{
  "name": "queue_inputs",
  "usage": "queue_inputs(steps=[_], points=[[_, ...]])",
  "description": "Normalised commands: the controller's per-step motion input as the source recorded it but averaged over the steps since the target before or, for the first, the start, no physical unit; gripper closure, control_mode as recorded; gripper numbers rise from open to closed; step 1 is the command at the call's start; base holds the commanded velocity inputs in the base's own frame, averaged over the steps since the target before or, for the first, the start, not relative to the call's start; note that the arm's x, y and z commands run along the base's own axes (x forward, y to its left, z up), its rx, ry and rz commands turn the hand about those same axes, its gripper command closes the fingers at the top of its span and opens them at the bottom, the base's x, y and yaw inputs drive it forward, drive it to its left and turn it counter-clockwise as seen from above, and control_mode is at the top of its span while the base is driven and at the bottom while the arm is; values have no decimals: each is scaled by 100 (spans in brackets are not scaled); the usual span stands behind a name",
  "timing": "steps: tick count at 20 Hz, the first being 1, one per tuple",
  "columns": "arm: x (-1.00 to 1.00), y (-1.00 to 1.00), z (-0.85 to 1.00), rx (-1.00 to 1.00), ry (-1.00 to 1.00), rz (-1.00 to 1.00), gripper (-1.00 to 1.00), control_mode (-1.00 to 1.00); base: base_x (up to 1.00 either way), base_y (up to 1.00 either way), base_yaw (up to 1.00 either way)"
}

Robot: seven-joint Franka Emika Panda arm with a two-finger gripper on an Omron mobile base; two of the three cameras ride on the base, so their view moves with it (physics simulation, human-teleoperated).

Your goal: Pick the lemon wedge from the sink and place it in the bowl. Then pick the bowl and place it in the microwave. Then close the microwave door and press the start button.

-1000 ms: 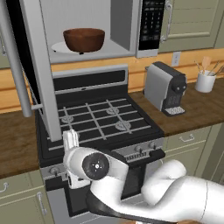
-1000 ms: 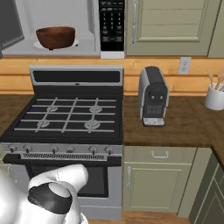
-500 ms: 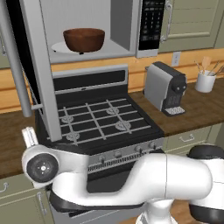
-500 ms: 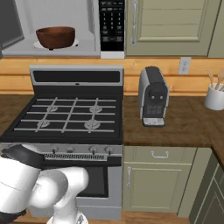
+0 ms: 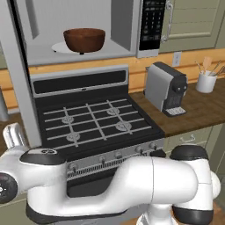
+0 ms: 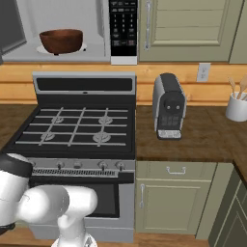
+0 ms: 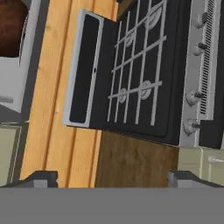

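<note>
Inside the microwave (image 5: 127,26) sits the round, dark reddish-brown bowl (image 5: 84,40).

A smooth, glossy reddish-brown bowl (image 5: 84,39) sits above grey stove grates (image 5: 94,121) and a grainy wooden counter (image 6: 202,137).

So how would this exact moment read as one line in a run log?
bowl: inside microwave on turntable | microwave door: open | gripper: jaws open, empty | next: close door
</note>
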Motion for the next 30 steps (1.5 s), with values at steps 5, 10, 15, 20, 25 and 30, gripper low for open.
queue_inputs(steps=[5, 10, 15, 20, 25, 30], points=[[-80, -19, 24, 0, -21, -6, -100, -100, 0, 0, 0], [-48, 4, 35, -4, -12, -11, -100, -100, 0, 0, 0], [6, -15, 99, 0, -2, -27, -100, -100, 0, 0, 0], [0, -69, 78, 0, 0, -27, -100, -100, 0, 0, 0], [0, -92, 66, 1, 0, -20, -100, -100, 0, 0, 0], [5, -96, 71, 2, 3, -18, -100, -100, 0, 0, 0]])
